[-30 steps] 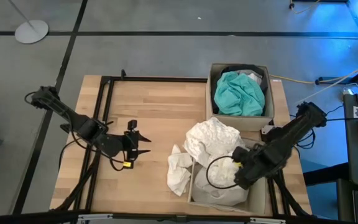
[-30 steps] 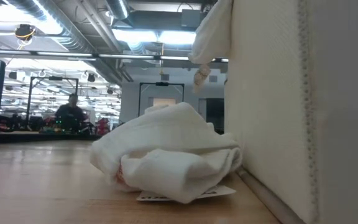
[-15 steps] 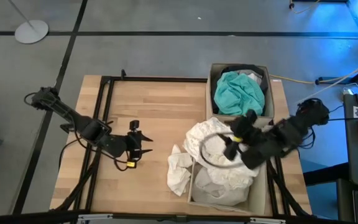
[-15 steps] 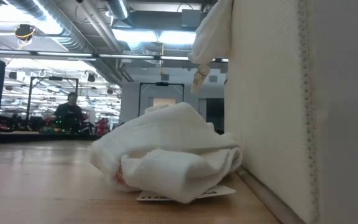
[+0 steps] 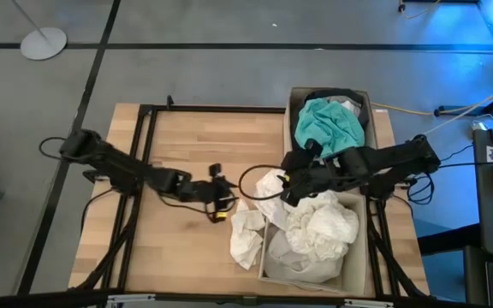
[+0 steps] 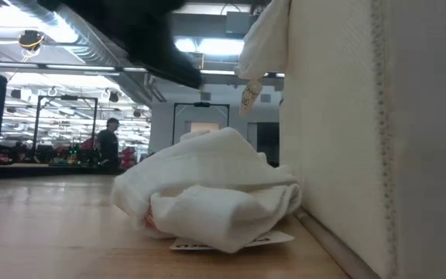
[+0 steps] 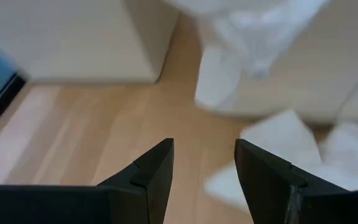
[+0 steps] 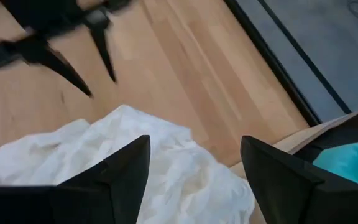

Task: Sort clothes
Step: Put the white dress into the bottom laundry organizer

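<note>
A white garment [image 5: 246, 235] lies crumpled on the table beside the near cardboard box [image 5: 268, 265]; it also shows in the low view [image 6: 207, 194]. More white clothes [image 5: 319, 229] fill that box, and one end [image 5: 272, 184] spills over its far left corner. A teal garment [image 5: 328, 124] lies in the far box [image 5: 291, 120]. My left gripper [image 5: 222, 204] is open and empty over the table, just left of the white clothes [image 7: 278, 143]. My right gripper [image 5: 285, 188] is open above the spilled white end [image 8: 135, 162].
The two tan boxes stand one behind the other along the table's right side. Bare wood [image 5: 178, 145] lies to the left and far of the clothes. My left gripper shows in the right wrist view [image 8: 61, 56], close ahead. A person [image 6: 108, 143] stands far off in the room.
My right gripper has come up out of the near box and gone toward the table's far edge and left, over the box's far left corner. The white pile there has settled lower into the box. My left gripper has gone right toward the white clothes.
</note>
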